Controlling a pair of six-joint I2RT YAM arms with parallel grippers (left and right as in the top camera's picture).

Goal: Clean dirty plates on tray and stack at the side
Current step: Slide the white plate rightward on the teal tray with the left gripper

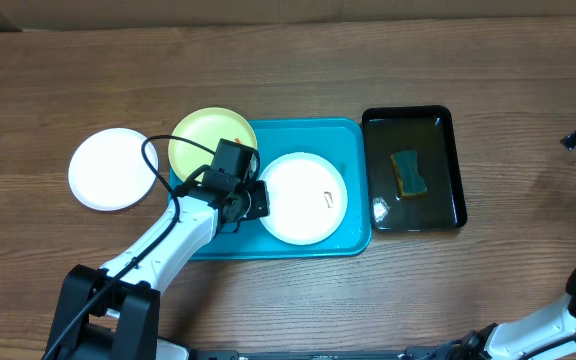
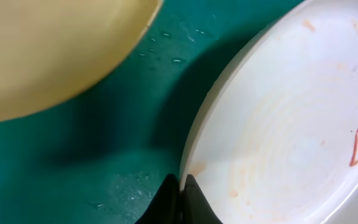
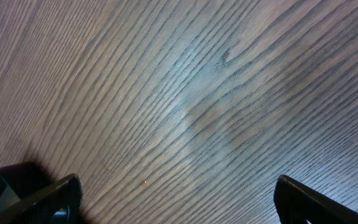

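closed left hand (image 2: 179,182) low beside white plate (image 2: 291,112)

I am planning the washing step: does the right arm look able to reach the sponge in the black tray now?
Probably yes. The right gripper is open over the table, to the right of the black tray; nothing covers the sponge, and the left gripper is at the white plate.

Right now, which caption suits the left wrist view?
Shut left end effector at the rim of a smeared white plate on the turquoise tray, near a yellow-green plate.
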